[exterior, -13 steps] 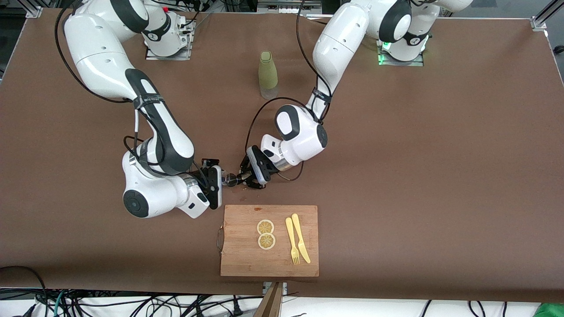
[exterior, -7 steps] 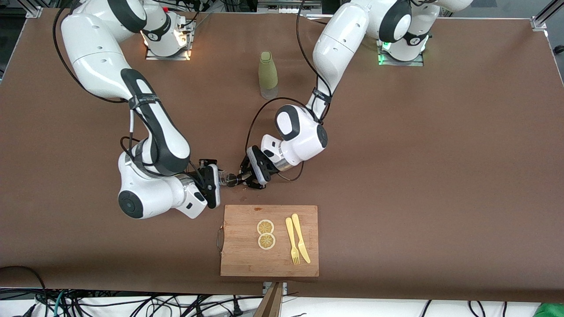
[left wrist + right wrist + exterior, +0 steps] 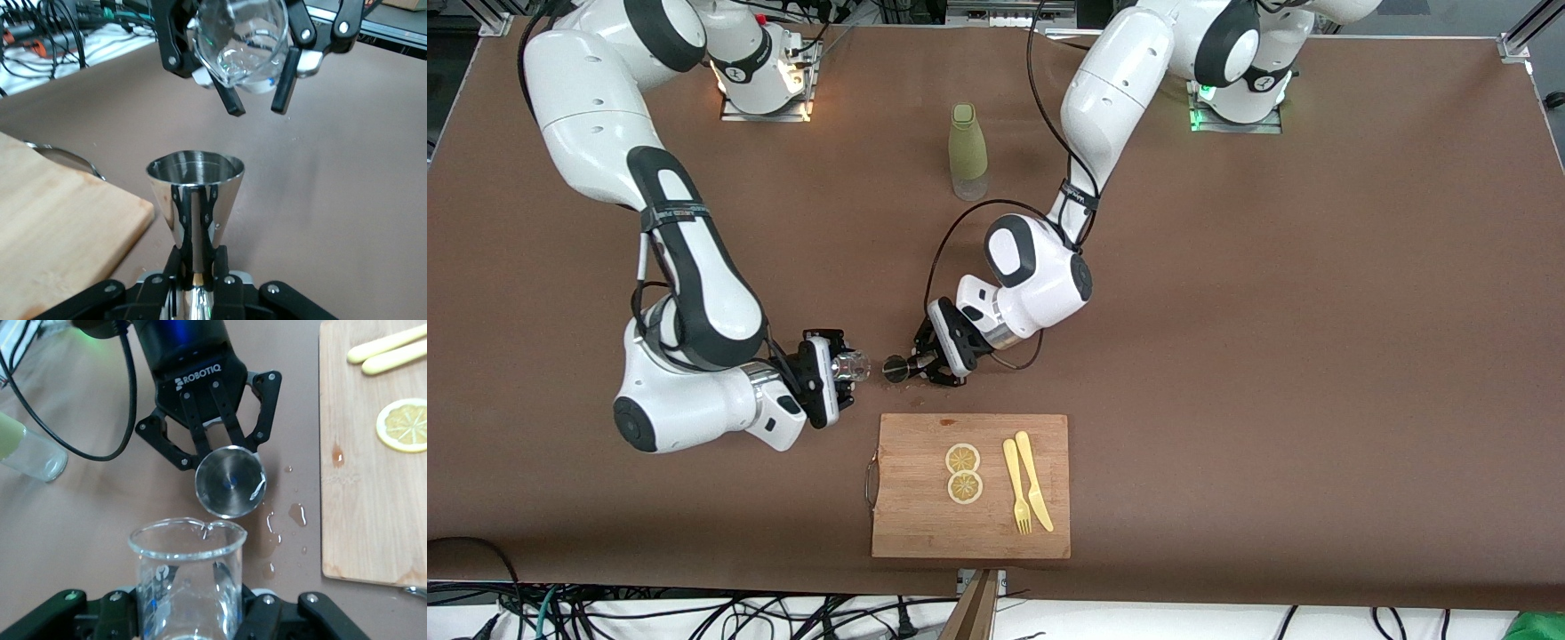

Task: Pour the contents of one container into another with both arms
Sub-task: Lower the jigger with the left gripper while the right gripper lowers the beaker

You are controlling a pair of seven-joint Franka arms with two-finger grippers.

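My right gripper point(image 3: 843, 368) is shut on the small clear glass point(image 3: 854, 364), held well above the table beside the cutting board's corner. In the right wrist view the glass point(image 3: 187, 577) fills the space between my fingers. My left gripper point(image 3: 916, 364) is shut on the steel jigger point(image 3: 895, 368), gripped at its narrow waist and tipped on its side, its round mouth toward the glass. A short gap separates the two. The left wrist view shows the jigger point(image 3: 195, 193) close up, with the glass point(image 3: 243, 43) in the right gripper above it.
A wooden cutting board point(image 3: 911, 516) lies nearer the front camera, carrying two lemon slices point(image 3: 963, 459), a yellow fork point(image 3: 1016, 489) and a knife point(image 3: 1033, 480). Wet drops point(image 3: 297, 514) mark the table by the board's edge. An olive-green bottle point(image 3: 967, 149) stands between the arm bases.
My right arm has drawn back toward its own end of the table with the glass, opening a gap to the jigger. The left arm has barely moved.
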